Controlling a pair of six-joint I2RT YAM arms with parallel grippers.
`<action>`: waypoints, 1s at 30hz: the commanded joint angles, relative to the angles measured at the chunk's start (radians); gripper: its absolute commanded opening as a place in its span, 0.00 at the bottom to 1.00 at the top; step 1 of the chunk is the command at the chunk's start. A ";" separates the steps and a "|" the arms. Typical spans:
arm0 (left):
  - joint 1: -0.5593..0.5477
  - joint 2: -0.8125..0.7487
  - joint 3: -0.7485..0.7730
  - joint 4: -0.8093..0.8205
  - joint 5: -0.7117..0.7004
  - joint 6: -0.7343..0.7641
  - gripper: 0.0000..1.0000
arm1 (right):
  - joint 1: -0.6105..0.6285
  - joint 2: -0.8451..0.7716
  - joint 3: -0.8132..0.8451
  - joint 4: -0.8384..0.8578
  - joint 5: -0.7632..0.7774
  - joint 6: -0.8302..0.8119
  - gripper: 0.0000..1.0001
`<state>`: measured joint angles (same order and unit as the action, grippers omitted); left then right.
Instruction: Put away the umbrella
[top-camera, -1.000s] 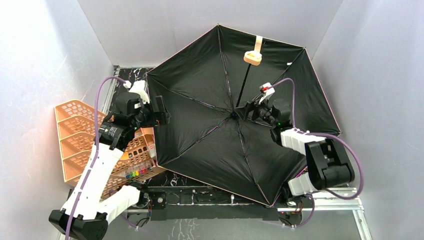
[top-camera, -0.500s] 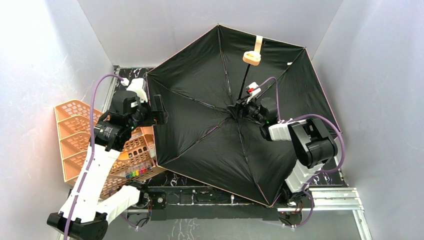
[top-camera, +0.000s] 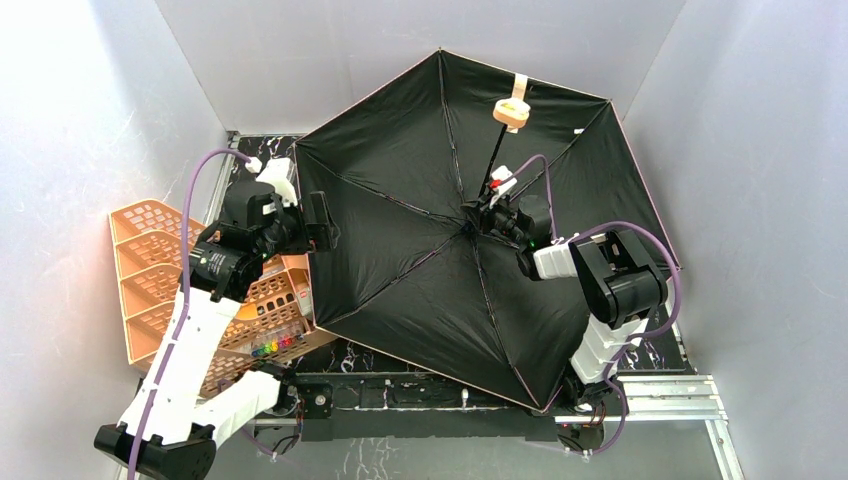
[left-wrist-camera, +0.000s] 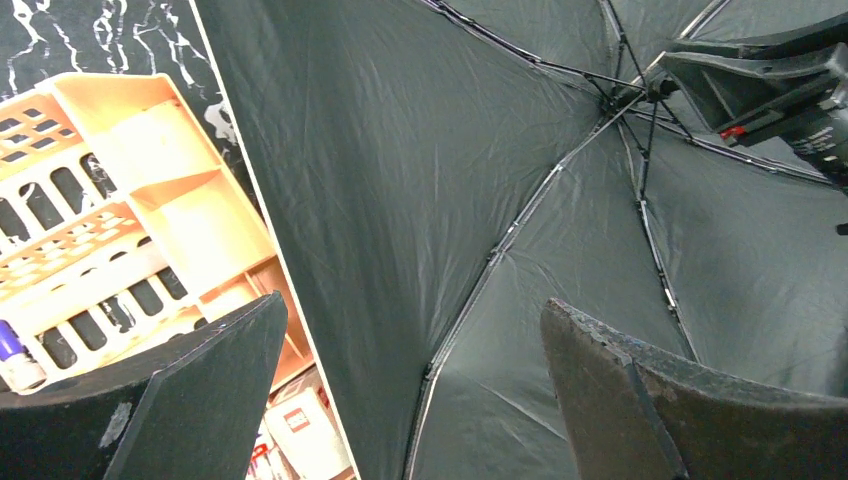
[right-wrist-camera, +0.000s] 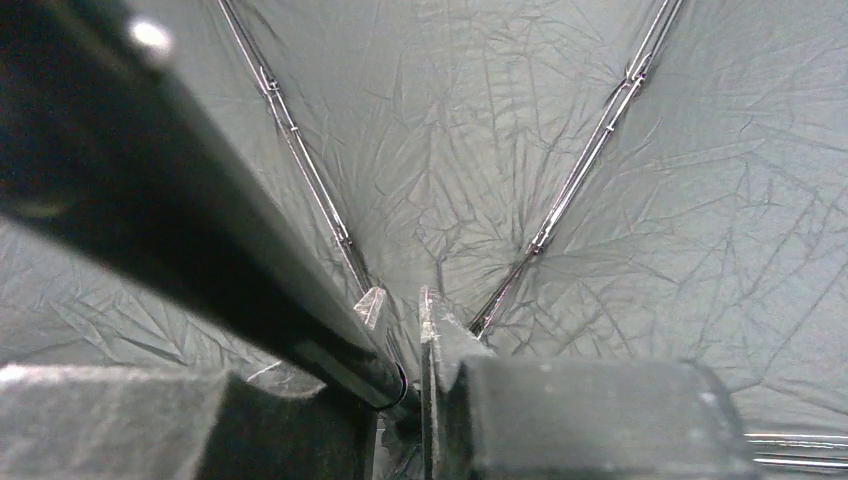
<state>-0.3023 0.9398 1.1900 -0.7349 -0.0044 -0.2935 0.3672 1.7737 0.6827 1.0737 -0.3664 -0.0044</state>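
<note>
While fully spread mid-frame, black-lined, tan-edged folding umbrella (top-camera: 400, 265) sits shaft-pinched by right gripper (right-wrist-camera: 398, 312); left gripper (left-wrist-camera: 412, 310) gapes wide.

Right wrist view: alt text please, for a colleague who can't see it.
The right gripper pinches the black umbrella shaft, which runs in from upper left. Behind lies the crinkled black fabric canopy, crossed by thin metal ribs.

One black-and-tan folding umbrella (top-camera: 400, 180) around my right pincer (top-camera: 487, 213); one orange plastic mesh rack (top-camera: 145, 262) beside my left pincer (top-camera: 320, 222).
</note>
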 joint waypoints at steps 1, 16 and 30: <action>0.006 0.008 0.053 -0.004 0.075 -0.020 0.98 | -0.003 -0.028 0.047 0.018 0.008 -0.076 0.20; 0.006 0.063 0.250 0.018 0.179 -0.126 0.98 | -0.003 -0.317 0.232 -0.319 0.045 -0.394 0.00; 0.006 0.199 0.488 0.058 0.374 -0.121 0.98 | 0.147 -0.324 0.526 -0.500 0.147 -1.734 0.00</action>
<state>-0.3019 1.1469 1.6405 -0.6823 0.2924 -0.4145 0.4870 1.4155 1.1412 0.5240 -0.2481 -1.3872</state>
